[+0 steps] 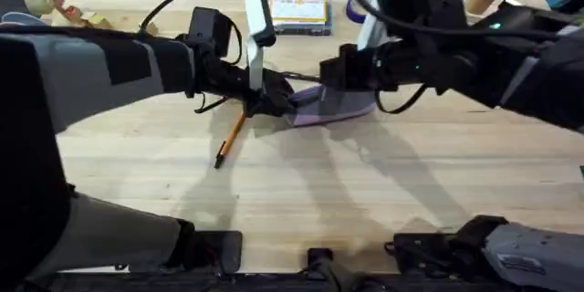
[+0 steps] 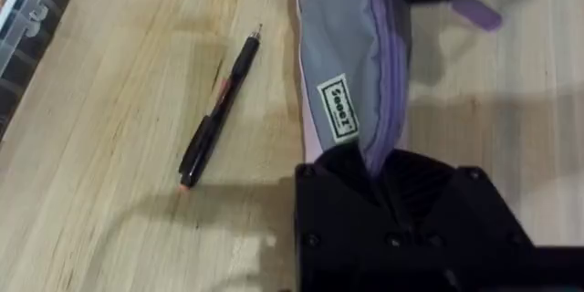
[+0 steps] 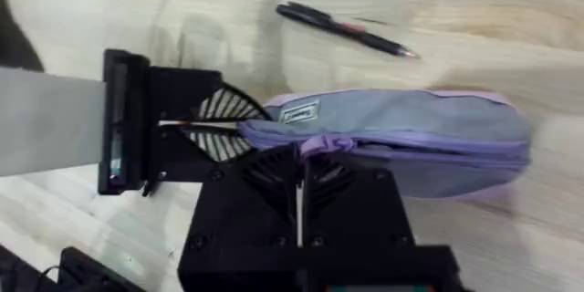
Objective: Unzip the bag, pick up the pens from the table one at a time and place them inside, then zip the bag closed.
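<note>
Two claws are meeting at the bag [image 1: 333,105], which is lying mid-bench on the light wood bench [image 1: 365,182]. The left claw [image 1: 270,100] is gripping the bag's left end; in the left wrist view its black fingers [image 2: 333,166] are pinching the end of the fabric just below a small white label [image 2: 338,108]. The right claw [image 3: 299,151] is sitting over the bag's long top edge w/ its fingers pressed together on a purple tab at the zipper line, approx. mid-length. The bag is showing a grey panel w/ lavender trim, and the zipper is looking shut along the visible length.

One orange pen [image 1: 230,140] w/ a black tip is lying on the bench just left of & nearer than the bag, angled, not touching it. A dark pen w/ some orange on it [image 2: 218,109] is lying beside the bag in the left wrist view, apart from the fabric; I can't tell if it's the same pen.

A clear box w/ a yellow label [image 1: 299,13] is sitting at the far edge.
</note>
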